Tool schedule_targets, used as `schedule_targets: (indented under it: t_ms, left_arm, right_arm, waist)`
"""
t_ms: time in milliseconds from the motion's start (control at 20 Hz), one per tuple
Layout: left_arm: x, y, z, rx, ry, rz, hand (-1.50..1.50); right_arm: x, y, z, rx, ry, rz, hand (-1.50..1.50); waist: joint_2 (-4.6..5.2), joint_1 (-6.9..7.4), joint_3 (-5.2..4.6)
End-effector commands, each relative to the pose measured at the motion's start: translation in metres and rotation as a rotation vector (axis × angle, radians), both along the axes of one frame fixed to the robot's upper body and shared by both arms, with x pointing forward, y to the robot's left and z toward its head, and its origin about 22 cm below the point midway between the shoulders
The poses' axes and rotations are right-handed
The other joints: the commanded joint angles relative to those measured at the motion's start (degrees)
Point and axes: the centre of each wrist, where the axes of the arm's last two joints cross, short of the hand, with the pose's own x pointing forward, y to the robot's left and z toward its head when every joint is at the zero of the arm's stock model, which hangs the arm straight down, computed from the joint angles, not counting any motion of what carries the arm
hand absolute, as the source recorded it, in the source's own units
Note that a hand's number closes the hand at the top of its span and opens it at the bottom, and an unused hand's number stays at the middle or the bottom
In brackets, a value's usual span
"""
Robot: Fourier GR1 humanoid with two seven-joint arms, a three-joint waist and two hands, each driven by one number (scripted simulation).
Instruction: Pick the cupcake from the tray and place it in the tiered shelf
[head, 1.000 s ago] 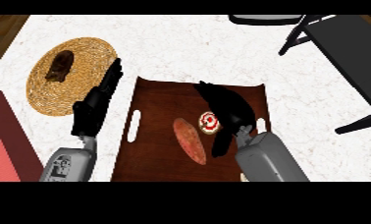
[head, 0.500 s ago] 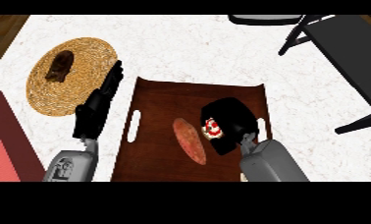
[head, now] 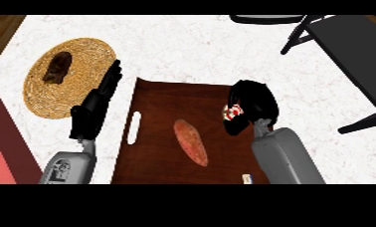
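Left of the tray (head: pixel 158 169) lies a round woven mat (head: pixel 70 84) on the counter (head: pixel 183 42), with a dark brown item (head: pixel 57 66) on it. Between the mat and the tray's left edge rests the left hand (head: pixel 95 106), fingers straight and holding nothing. On the tray, near its middle, lies a reddish oblong piece of food (head: pixel 190 142). Toward the tray's right edge is the cupcake (head: pixel 232 112), red and white, mostly covered by the right hand (head: pixel 249 104), whose fingers curl over and round it. The cupcake is being lifted off the tray. Beyond the tray's far right corner stands the shelf (head: pixel 337 52), a dark frame partly cut off by the view's edge.

By my judgement the task is at its lift: the cupcake appears caught in the right hand and is already being lifted off the tray. The carry to the shelf at the upper right and the setting down on a tier remain. The cupcake sits under the hand's curled fingers, showing only at the hand's left side.
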Motion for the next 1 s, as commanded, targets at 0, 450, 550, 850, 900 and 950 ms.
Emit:
schedule_targets:
  t_ms: [0,450,550,850,900,950]
  left_arm:
    - [0.0,0.003,0.0,-0.004,-0.004,0.023,0.0]
    - [0.004,-0.013,0.003,-0.003,-0.02,-0.067,0.0]
    - [0.005,-0.02,0.004,0.003,-0.004,-0.09,0.0]
    - [0.009,-0.028,0.007,0.008,-0.015,-0.103,0.0]
    - [0.008,-0.025,0.006,0.002,-0.014,-0.1,0.0]
    - [0.012,-0.019,0.01,-0.004,-0.011,-0.088,0.0]
  right_arm:
    - [0.019,-0.044,0.001,0.021,0.004,-0.517,1.5]
    - [0.072,-0.037,0.096,0.211,-0.4,-1.129,1.5]
    - [0.081,-0.031,0.115,0.222,-0.511,-1.171,1.5]
    - [0.102,-0.009,0.153,0.128,-0.694,-1.271,1.5]
    - [0.106,-0.015,0.168,0.121,-0.727,-1.295,1.5]
    - [0.109,-0.01,0.168,0.086,-0.728,-1.31,1.5]
  waist:
    - [0.79,-2.37,-0.11]
    - [1.29,5.27,-0.17]
    - [1.34,5.82,-0.15]
    - [1.16,6.38,-0.22]
    - [1.13,6.31,-0.23]
    - [1.21,6.47,-0.23]
